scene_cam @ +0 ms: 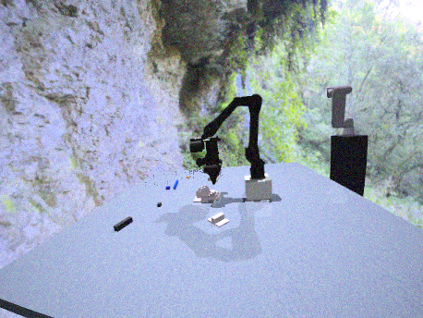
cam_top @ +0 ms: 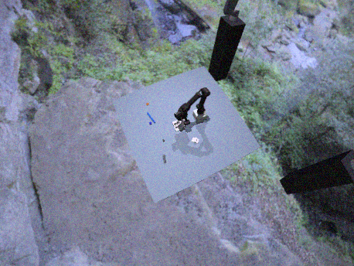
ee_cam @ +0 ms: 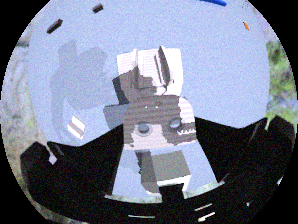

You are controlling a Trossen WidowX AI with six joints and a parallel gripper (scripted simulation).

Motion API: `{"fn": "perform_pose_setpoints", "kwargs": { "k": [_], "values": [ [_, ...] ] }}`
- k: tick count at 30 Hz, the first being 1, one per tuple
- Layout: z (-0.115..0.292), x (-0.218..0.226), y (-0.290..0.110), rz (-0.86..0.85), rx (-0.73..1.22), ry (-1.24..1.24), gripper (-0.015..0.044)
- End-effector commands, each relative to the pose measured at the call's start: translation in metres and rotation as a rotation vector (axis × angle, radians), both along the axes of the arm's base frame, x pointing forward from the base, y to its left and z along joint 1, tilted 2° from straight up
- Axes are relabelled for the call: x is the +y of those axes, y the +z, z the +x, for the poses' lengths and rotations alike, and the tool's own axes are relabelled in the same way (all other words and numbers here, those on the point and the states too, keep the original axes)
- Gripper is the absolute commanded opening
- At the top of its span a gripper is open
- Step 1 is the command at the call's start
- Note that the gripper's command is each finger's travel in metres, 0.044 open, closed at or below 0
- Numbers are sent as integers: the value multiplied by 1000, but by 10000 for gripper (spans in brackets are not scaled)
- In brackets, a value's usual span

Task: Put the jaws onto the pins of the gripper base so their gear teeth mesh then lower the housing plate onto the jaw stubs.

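My gripper (scene_cam: 213,182) (ee_cam: 158,124) points down, its fingers on opposite sides of the housing plate (ee_cam: 156,116); it is shut on that plate. The plate is pale, partly shaded, with two round spots, and overlaps the near end of the assembly. White gear teeth (ee_cam: 187,132) show at its right edge. Beyond it the left jaw (ee_cam: 135,65) and right jaw (ee_cam: 164,66) stand apart over the white gripper base (ee_cam: 176,56). The assembly (cam_top: 177,125) (scene_cam: 204,192) stands on the table below the hand. The pins and tooth mesh are hidden; I cannot tell whether the plate touches the stubs.
A small white stepped block (cam_top: 195,140) (scene_cam: 218,219) (ee_cam: 76,127) lies beside the assembly. A black bar (cam_top: 165,158) (scene_cam: 123,224) (ee_cam: 54,26), black cube (scene_cam: 159,204) (ee_cam: 98,8), blue rod (cam_top: 151,117) (scene_cam: 175,185), blue cube (cam_top: 150,123) (scene_cam: 168,188) and orange piece (cam_top: 147,104) (ee_cam: 246,26) lie farther out.
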State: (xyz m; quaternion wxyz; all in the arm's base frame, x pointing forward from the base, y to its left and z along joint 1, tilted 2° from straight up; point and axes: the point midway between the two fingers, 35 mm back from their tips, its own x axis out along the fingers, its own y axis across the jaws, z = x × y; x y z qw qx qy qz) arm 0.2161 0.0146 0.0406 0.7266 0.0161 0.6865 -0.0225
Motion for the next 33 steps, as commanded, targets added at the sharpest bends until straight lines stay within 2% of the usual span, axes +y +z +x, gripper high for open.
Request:
{"fn": "perform_pose_setpoints", "kwargs": {
  "k": [1, 14, 33],
  "values": [
    [0, 1, 0, 5, -2, 6, 351],
    [0, 1, -1, 5, -2, 7, 351],
    [4, 1, -32, 5, -1, 7, 351]
  ]
}}
